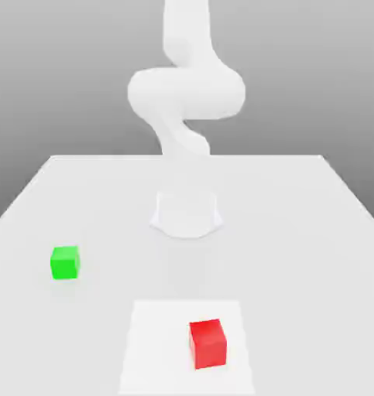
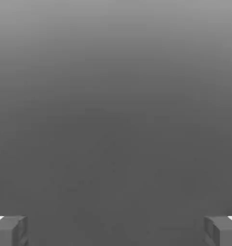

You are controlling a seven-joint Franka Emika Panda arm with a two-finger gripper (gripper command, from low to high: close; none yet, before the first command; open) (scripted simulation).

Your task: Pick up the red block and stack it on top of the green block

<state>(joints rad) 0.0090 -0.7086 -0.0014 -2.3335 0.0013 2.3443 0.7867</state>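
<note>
While the gripper point(image 2: 116, 230) holds nothing, its jaws stand wide apart: in the hand view the two grey fingertips point(image 2: 11, 230) sit at the lower corners of the frame with bare grey floor between them and no block in the gap. That width is what the step in hand, as I judge it, calls for: the approach to the red block, with the pick not yet begun.

In the exterior view the white arm point(image 1: 186, 93) rises in the upper middle of the frame above its round base point(image 1: 186, 215) on the pale table point(image 1: 313, 232). The red block point(image 1: 207, 343) lies in the lower middle of the frame, a little toward the exterior view's right, on a lighter square patch point(image 1: 155, 340) of the table. The green block point(image 1: 65, 262) lies at mid-left, well apart from the red one and from the base.

To do this well, I would bring the hand over the red block first and only then lower it, so the block comes between the fingertips rather than under one of them. Turning the wrist so the pads meet two flat opposite faces, not the corners, should keep the block from twisting as the jaws close. A grip low enough on its sides to hold firmly, yet short of scraping the table, looks safest. Nothing stands in the way to the green block.
</note>
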